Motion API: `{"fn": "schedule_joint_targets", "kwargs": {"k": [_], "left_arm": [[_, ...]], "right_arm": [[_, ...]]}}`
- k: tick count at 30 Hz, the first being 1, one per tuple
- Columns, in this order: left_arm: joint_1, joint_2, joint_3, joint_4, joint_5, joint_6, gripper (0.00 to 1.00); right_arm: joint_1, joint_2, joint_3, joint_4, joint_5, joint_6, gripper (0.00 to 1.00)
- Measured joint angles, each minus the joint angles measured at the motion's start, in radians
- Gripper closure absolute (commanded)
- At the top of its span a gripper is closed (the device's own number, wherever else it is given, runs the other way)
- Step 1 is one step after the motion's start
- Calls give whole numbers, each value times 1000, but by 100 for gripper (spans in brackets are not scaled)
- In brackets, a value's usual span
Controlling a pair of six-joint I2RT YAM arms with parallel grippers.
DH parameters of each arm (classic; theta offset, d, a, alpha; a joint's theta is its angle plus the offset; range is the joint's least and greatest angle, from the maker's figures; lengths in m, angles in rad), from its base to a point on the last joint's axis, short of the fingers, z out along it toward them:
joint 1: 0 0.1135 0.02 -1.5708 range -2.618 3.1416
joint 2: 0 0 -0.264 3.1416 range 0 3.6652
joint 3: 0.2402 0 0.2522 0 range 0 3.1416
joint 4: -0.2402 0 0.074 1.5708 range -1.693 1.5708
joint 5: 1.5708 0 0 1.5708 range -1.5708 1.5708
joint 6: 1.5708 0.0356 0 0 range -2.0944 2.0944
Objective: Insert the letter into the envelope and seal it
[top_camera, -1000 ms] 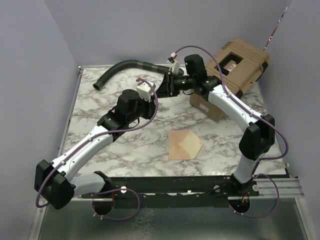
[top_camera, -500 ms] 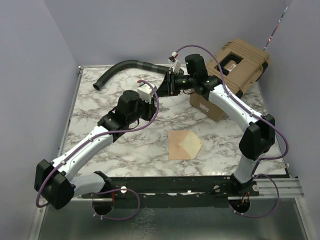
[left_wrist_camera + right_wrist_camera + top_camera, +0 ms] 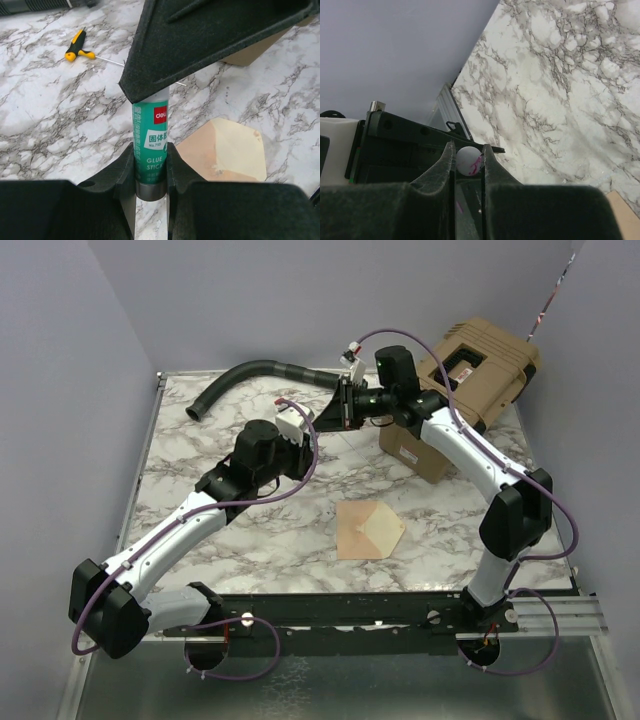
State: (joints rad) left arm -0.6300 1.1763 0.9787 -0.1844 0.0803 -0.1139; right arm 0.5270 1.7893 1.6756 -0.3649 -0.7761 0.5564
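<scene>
Two hands (image 3: pixel 322 420) on glue stick (image 3: pixel 150 150); envelope (image 3: pixel 368 530) well apart.

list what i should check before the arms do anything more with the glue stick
1. Left gripper clamped on the glue stick: ok, its fingers pinch the green body.
2. Right gripper on the stick's white top end: ok, its fingers sit against both sides of it.
3. Cap on or off: cannot tell, the right gripper hides the top in the left wrist view.
4. Envelope ready for glue: ok, it lies flat on the table with its flap open, cream side up.
5. Letter inside the envelope: cannot tell, no separate sheet shows.
</scene>
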Motion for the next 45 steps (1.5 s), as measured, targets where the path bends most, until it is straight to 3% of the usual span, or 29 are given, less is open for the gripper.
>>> {"fn": "schedule_joint_targets", "kwargs": {"k": [10, 19, 27, 32, 37, 45], "left_arm": [[-5, -16, -20, 122, 72, -24, 100], [-5, -17, -26, 142, 96, -31, 100], [3, -60, -86, -8, 168, -32, 100], [3, -61, -87, -37, 180, -41, 100], [3, -74, -92, -42, 69, -60, 100], [6, -137, -121, -40, -229, -165, 100]], "right_arm": [[-85, -42, -42, 6, -99, 204, 100], [-92, -51, -64, 10, -105, 231, 100], [-227, -87, -40, 55, -109, -105, 100], [-219, -110, -40, 68, -106, -183, 100], [-168, -110, -41, 46, 45, -238, 100], [39, -108, -172, 19, 549, -327, 100]]}}
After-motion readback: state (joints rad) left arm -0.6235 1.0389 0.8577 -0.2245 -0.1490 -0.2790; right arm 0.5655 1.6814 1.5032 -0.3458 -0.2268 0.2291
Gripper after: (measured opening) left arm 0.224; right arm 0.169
